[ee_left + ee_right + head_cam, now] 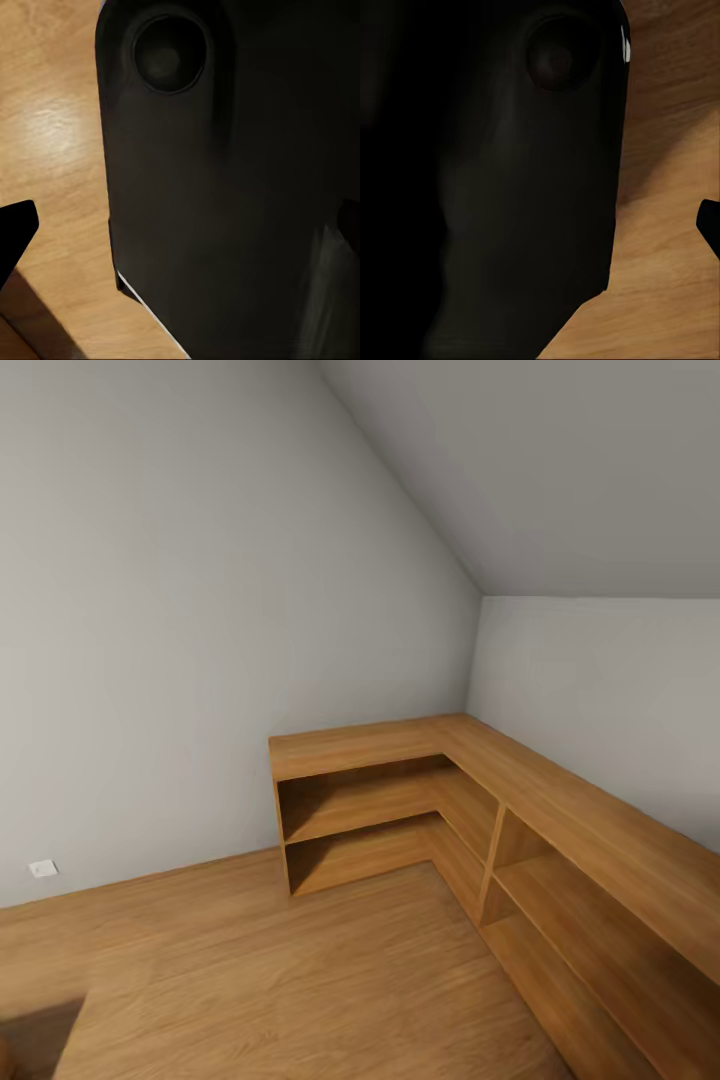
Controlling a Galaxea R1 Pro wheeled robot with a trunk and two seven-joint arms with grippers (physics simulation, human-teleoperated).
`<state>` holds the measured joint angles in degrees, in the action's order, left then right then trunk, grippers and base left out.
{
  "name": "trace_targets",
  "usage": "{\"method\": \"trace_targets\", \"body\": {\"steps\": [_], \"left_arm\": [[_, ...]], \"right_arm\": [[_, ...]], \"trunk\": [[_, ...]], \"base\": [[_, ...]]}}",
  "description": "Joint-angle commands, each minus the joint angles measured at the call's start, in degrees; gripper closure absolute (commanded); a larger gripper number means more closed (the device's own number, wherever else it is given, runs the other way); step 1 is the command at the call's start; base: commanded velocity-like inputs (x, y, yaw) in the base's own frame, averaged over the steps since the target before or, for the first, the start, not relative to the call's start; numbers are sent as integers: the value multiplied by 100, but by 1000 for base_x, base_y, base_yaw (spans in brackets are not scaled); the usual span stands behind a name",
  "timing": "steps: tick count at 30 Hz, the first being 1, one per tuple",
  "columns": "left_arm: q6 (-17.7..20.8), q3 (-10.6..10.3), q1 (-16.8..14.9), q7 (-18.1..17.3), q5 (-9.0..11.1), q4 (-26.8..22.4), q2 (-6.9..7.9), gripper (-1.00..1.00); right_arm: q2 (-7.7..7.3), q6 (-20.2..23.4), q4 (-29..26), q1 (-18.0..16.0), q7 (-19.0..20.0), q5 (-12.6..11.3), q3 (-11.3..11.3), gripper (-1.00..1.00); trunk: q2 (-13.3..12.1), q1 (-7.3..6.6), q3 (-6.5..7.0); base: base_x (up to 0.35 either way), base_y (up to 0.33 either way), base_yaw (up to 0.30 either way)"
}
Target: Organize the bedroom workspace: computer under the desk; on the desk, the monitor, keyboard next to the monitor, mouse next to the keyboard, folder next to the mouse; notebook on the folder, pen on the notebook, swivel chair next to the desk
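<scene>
- Corner of the bedroom: smooth grey sloped walls (180, 610), oak plank floor (300, 980).
- L-shaped oak shelving (400, 800) against two walls, open compartments bare.
- Small white socket (42, 868) low on wall.
- Wrist views: dark rounded robot body (225, 195) close against lens, above floor.
- Left gripper (180, 232), right gripper: fingertips at frame edges; opening undeterminable.

Oak corner shelving (480, 810), oak floor (250, 970), small white wall plate (42, 868), possibly socket.

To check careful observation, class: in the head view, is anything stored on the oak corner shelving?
No: the oak shelving in the corner shows bare wooden compartments and a bare top against the grey wall.
</scene>
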<state>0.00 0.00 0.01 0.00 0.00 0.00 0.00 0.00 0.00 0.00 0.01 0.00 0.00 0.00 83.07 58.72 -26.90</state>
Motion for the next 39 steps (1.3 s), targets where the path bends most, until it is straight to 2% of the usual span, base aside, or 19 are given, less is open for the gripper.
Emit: {"method": "trace_targets", "body": {"steps": [1,6,12,29,30,35,39], "left_arm": [[33,-10,-34,-6,0,-33,-33,-100],[79,-7,-49,-20,-4,-114,-194,-100],[102,-24,-52,-18,0,-130,-385,-100],[105,-30,-54,7,-9,-132,-396,-100],[105,-29,-54,7,-9,-132,-396,-100],[100,-27,-54,9,-9,-136,-396,-100],[73,-26,-54,9,8,-550,-396,-100]], "right_arm": [[33,33,-33,12,3,20,3,-100],[182,53,-28,19,7,24,1,-100],[223,-123,-59,17,15,26,1,-100],[211,-668,-180,17,9,21,-35,-100],[211,-1444,-305,17,9,23,-35,-100],[211,-1442,-398,17,8,22,-39,-100],[190,-1449,-677,17,9,25,-35,-100]], "trunk": [[1,0,-3],[-199,-109,87],[-440,-241,195],[-1122,-615,500],[-1162,-637,518],[-1362,-746,608],[-1523,-834,680]], "base": [[0,0,0],[0,0,0],[0,0,0],[0,0,0],[0,0,0],[0,0,0],[0,0,0]]}}
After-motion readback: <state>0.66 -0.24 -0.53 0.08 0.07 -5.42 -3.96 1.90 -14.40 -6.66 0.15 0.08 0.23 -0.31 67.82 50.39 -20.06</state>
